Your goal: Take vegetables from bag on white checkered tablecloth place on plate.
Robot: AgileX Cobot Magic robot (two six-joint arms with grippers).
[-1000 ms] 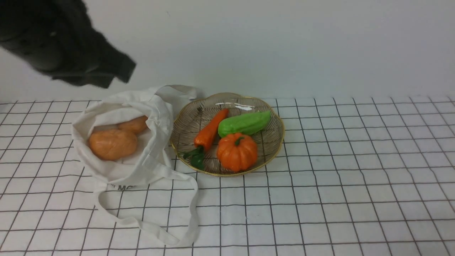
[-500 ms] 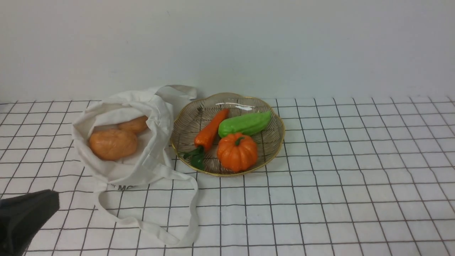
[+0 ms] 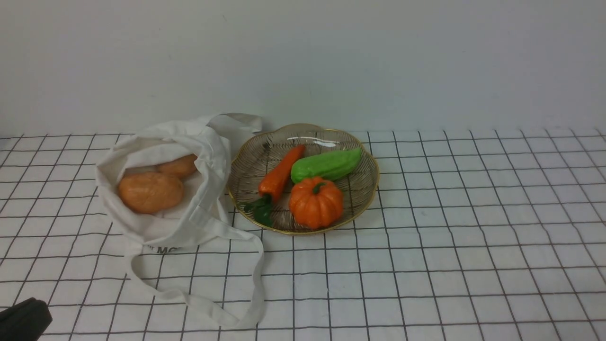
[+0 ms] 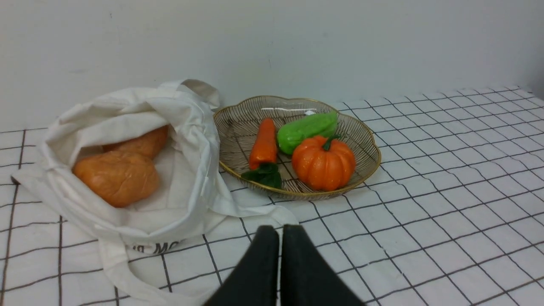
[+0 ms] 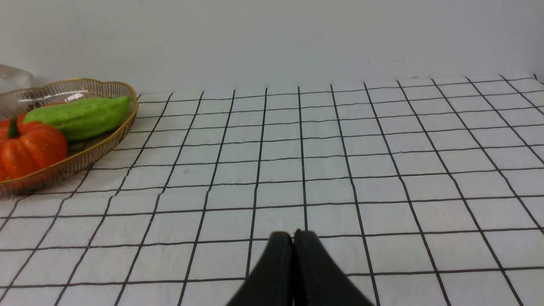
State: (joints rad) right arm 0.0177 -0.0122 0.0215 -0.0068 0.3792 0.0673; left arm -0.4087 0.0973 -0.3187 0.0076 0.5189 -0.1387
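The off-white bag (image 3: 203, 189) lies open at the left on the white checkered tablecloth (image 3: 450, 246), with two tan-orange potatoes (image 3: 150, 191) inside; bag (image 4: 187, 187) and potatoes (image 4: 117, 176) also show in the left wrist view. The glass plate (image 3: 364, 189) with gold rim holds the light-green gourd (image 3: 325, 165), an orange carrot (image 3: 280, 173) and an orange pumpkin (image 3: 316, 202). My left gripper (image 4: 279, 231) is shut and empty, low near the table's front left, short of the bag. My right gripper (image 5: 293, 234) is shut and empty over bare cloth, right of the plate (image 5: 106, 140).
A plain white wall stands close behind bag and plate. The bag's long strap (image 3: 258, 284) loops forward across the cloth toward the front edge. Only a dark corner of my left arm (image 3: 21, 319) shows in the front view.
My left arm has dropped from high above the bag to the front-left corner and now sits lower and further out of frame. The vegetables, bag and plate have not moved.
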